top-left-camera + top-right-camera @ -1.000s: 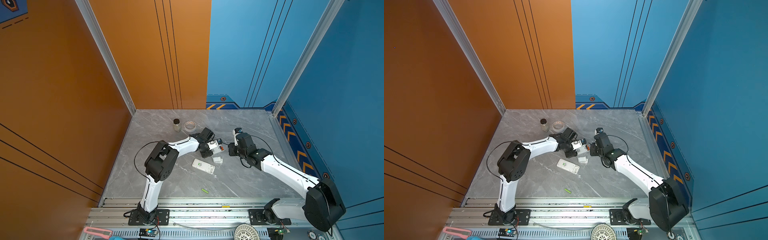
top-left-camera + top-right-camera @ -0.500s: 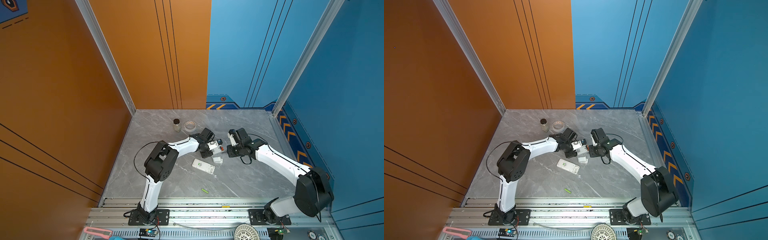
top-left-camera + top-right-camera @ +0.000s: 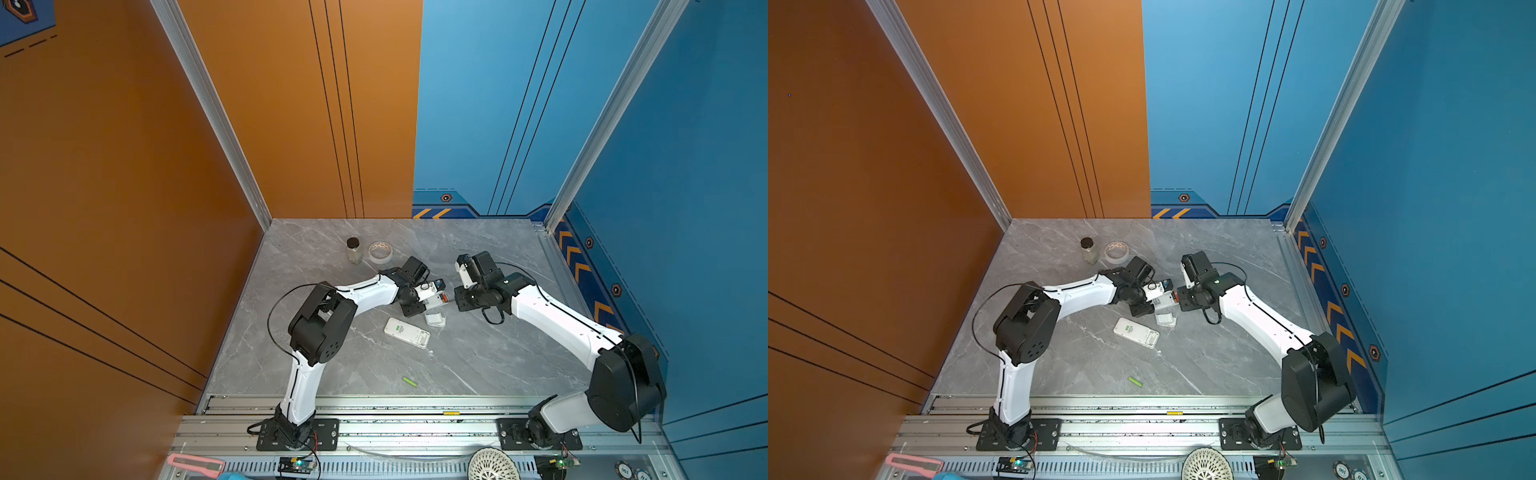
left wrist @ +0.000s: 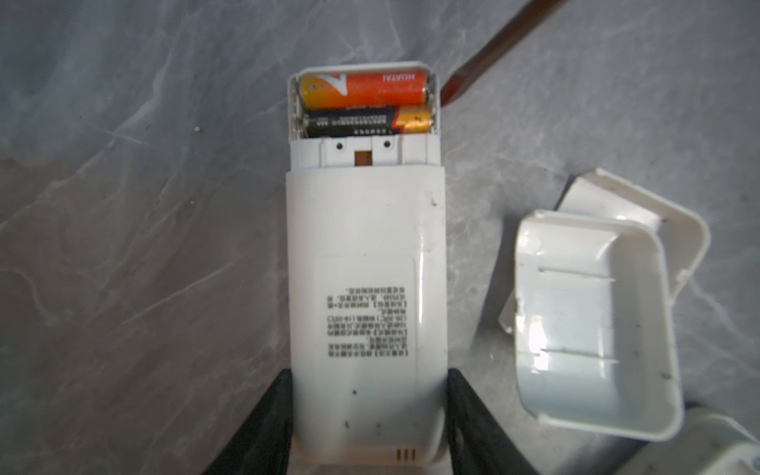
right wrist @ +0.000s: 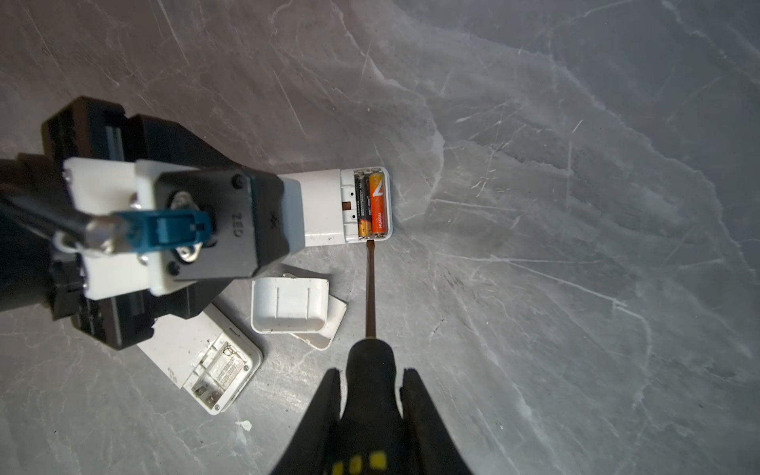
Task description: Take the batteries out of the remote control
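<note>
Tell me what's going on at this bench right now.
The left end effector grips a white remote with its battery cover off. An orange battery and a black-and-orange battery sit inside. The right end effector holds a screwdriver, its tip at the compartment's edge, apparently ready to pry. A green battery, a second remote and two loose covers lie on the table.

Robotics lab test cell: orange wall panels (image 3: pixel 124 166) at 9 o'clock, blue wall panels (image 3: pixel 685 208) at 3 o'clock, grey marble-look tabletop (image 3: pixel 478 353), left arm (image 3: pixel 365 291) and right arm (image 3: pixel 557 324) bolted to an aluminium rail (image 3: pixel 415 428) at 6 o'clock.
</note>
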Controlling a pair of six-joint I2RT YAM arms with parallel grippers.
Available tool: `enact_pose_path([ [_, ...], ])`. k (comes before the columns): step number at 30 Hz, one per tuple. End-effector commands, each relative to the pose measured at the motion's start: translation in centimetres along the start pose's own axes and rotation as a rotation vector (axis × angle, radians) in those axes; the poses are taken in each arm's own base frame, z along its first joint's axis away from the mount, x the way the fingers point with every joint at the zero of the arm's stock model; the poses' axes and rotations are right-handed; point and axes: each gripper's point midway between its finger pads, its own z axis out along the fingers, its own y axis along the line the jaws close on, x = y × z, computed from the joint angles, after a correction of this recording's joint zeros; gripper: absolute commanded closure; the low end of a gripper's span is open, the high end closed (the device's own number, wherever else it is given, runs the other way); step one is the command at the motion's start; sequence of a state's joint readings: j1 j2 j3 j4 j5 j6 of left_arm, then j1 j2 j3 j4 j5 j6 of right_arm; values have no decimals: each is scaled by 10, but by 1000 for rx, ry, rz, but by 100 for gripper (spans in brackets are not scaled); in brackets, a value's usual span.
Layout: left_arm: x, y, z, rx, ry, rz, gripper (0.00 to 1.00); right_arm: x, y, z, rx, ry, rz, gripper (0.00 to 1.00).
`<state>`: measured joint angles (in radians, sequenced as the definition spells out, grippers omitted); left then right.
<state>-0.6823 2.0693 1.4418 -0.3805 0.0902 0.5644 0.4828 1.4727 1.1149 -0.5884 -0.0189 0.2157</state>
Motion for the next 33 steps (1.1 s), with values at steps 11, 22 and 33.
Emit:
enact_pose_path([
  [11, 27, -25, 6, 66, 98, 30, 93, -4, -5, -4, 17, 3, -17, 100],
  [22, 28, -25, 5, 66, 102, 28, 93, 1, -5, 3, 13, 23, -11, 100],
  [33, 28, -26, 5, 70, 98, 27, 93, 4, -7, 12, 24, 36, -9, 100],
])
